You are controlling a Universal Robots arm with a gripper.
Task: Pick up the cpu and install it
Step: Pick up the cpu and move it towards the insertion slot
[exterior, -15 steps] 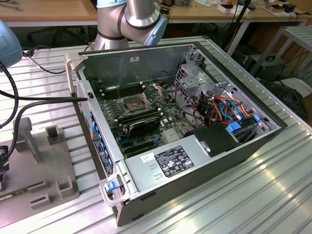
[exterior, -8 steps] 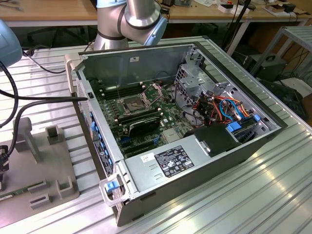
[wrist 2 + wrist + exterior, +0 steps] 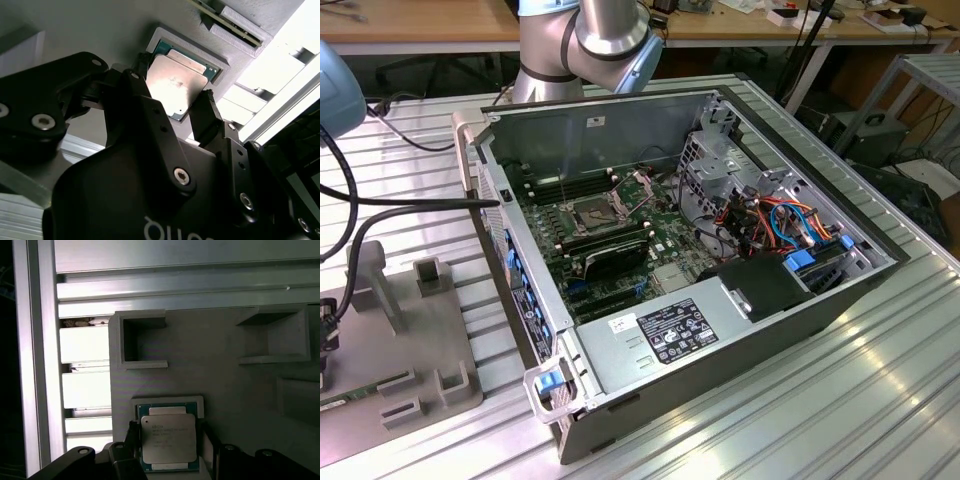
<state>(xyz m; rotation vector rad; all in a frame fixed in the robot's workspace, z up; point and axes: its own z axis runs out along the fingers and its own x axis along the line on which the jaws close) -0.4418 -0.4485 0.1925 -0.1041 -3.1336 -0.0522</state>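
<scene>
1. The cpu [image 3: 167,439] is lying flat, its dull grey metal top facing up, inside a shallow square nest [image 3: 167,400] whose raised rim is framing it on all sides.
2. The green edge of the chip's board is showing around the metal lid, and the chip is sitting level in the nest, not lifted.
3. The end effector [image 3: 169,452] is hanging directly over the cpu, its black fingers [image 3: 131,439] spread wider than the chip, one standing on each of two opposite sides.
4. In the second wrist view the fingers [image 3: 206,107] are flanking the cpu [image 3: 176,86] closely. I cannot tell whether either fingertip is touching its edge, and nothing is being gripped.
5. The nest is forming part of a grey fixture plate [image 3: 215,365], which is also carrying several raised, open-sided block holders near the chip.
6. The fixture plate [image 3: 415,330] is resting on a ribbed aluminium surface [image 3: 800,400], toward the exterior view's left.
7. An open computer case [image 3: 620,130] is lying on its side on the same surface, close beside the plate, toward the exterior view's right.
8. Inside the case, the green motherboard [image 3: 660,245] is facing up, and its metal-framed socket [image 3: 595,212] is sitting near the board's middle.
9. The arm [image 3: 590,35] is rising behind the case in the exterior view.
</scene>
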